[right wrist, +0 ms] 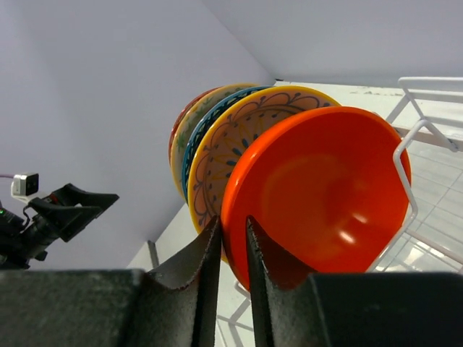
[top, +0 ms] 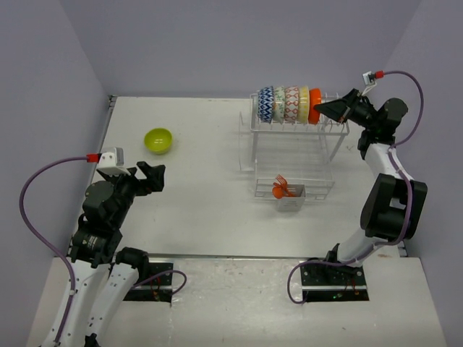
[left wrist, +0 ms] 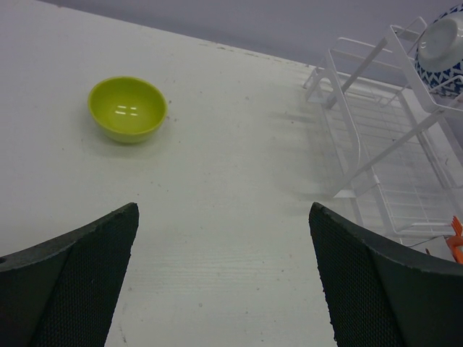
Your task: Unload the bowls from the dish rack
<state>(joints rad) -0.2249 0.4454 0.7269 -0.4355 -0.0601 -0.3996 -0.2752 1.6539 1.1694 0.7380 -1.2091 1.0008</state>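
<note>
Stretched high, right tool pinches the orange bowl at its rim, yellow bowl crowding behind; left tool gapes wide.

The right gripper's two dark fingers straddle the rim of the orange bowl, apparently pinching it. The bowl stands on edge in the white wire dish rack, with a row of patterned bowls packed close behind it.
</note>
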